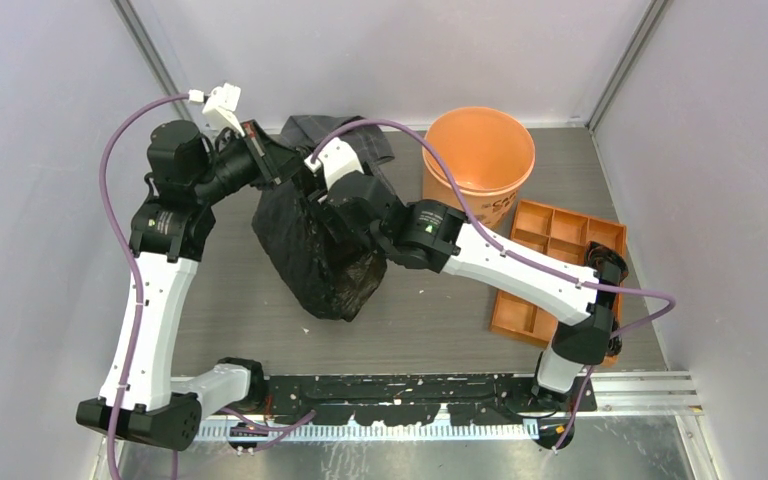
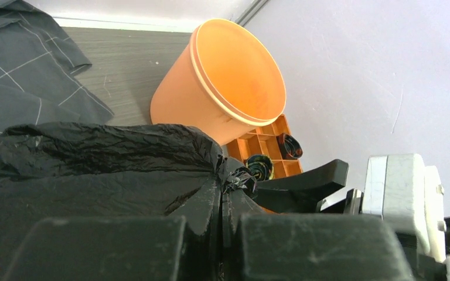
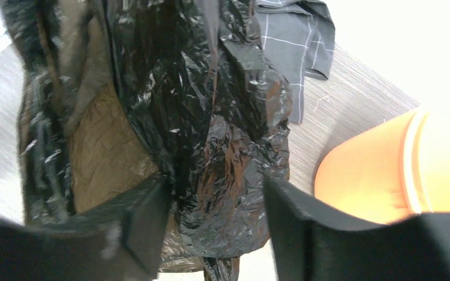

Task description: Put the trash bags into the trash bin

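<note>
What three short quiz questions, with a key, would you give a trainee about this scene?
1. True or false: the trash bag lies inside the trash bin.
2. What does the left tool pinch? A the bin's rim; B the trash bag; C nothing.
3. Fill in: the right tool is ___, with one finger on each side of the bag.
Key: 1 false, the bag is outside the bin, over the table; 2 B; 3 open.
</note>
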Tool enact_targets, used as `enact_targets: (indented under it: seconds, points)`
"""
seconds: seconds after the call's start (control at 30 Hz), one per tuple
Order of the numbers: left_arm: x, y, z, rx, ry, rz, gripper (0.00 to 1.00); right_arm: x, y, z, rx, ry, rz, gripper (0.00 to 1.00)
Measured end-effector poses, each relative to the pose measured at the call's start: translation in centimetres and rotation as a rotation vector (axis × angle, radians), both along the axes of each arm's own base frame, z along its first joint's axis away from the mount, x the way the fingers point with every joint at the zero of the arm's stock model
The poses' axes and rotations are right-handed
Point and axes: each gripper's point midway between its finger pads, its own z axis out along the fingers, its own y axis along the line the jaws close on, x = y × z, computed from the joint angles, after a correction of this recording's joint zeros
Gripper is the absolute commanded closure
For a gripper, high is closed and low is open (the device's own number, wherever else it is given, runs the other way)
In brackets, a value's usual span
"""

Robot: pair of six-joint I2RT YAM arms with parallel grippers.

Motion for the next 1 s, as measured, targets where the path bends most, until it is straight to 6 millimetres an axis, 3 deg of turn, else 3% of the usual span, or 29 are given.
enact_targets:
  seconds: [0.07, 0.13, 0.27, 0.37, 0.57, 0.7, 0.8, 1.0]
  points:
    - [-0.1, -0.1, -0.1, -0.003, 0.001, -0.001, 0.97, 0.5, -0.3, 0.0, 0.001, -0.01, -0.033, 0.75]
    - [0.0, -0.1, -0.2, -0.004, 0.003, 0.003, 0.85, 1.2, -0.9, 0.4, 0.013, -0.02, -0.075, 0.9]
    - [0.6, 0.2, -0.8, -0.009, 0.014, 0.038, 0.42, 2.6, -2.2, 1.7, 0.072, -0.03, -0.169, 0.99]
    - [0.8, 0.4, -2.5, -0.003, 0.047, 0.081, 0.27, 3.1, -3.1, 3.0, 0.126, -0.029, -0.226, 0.99]
    - [-2.0, 0.2, -5.7, 0.09, 0.06, 0.147, 0.19, 2.9, -3.5, 3.5, 0.188, 0.004, -0.267, 0.99]
    - [-5.1, 1.6, -6.7, 0.134, 0.001, 0.212, 0.18, 2.7, -3.5, 3.7, 0.2, 0.022, -0.274, 0.99]
    - [-6.3, 3.4, -8.7, 0.157, 0.001, 0.282, 0.18, 2.7, -3.4, 4.5, 0.217, 0.021, -0.277, 1.0]
    - [-6.3, 4.1, -14.4, 0.242, 0.1, 0.318, 0.18, 3.6, -2.7, 5.5, 0.23, 0.008, -0.288, 1.0]
